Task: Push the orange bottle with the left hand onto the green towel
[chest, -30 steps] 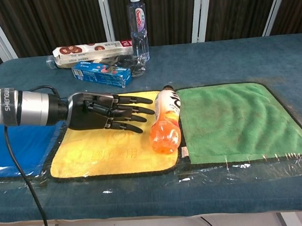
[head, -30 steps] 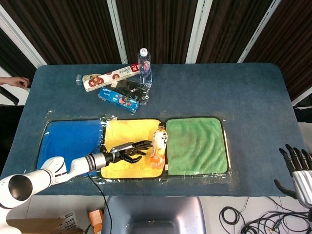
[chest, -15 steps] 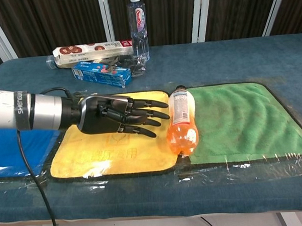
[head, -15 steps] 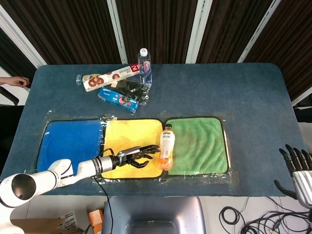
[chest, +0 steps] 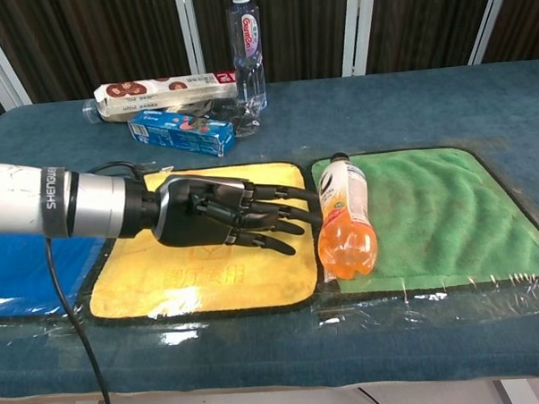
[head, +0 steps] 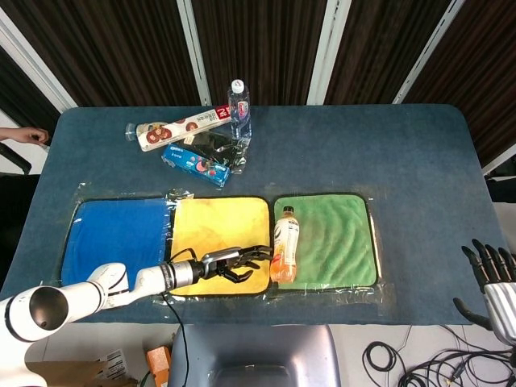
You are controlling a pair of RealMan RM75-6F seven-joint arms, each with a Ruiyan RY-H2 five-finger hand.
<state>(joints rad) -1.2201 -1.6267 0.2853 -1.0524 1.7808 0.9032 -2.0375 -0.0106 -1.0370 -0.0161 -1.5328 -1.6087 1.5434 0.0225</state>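
Observation:
The orange bottle [head: 285, 245] [chest: 345, 219] lies on its side along the left edge of the green towel [head: 334, 239] [chest: 440, 211], cap pointing to the far side. My left hand [head: 231, 263] [chest: 218, 215] lies flat over the yellow towel [head: 216, 228] [chest: 183, 277], fingers spread and stretched toward the bottle. Its fingertips [chest: 308, 220] are right at the bottle's side, touching or nearly so. It holds nothing. My right hand [head: 492, 278] hangs off the table's right front corner, fingers apart and empty.
A blue towel [head: 113, 239] lies left of the yellow one. At the back stand a clear water bottle [head: 239, 107] [chest: 246, 44], a long biscuit box [head: 179, 128] [chest: 162, 89] and a blue snack box [head: 196, 164] [chest: 182, 131]. Clear film [chest: 408, 296] covers the towels' front edge.
My left hand has swept rightward across the yellow towel, and the orange bottle has rolled from the yellow towel's right edge onto the left edge of the green towel.

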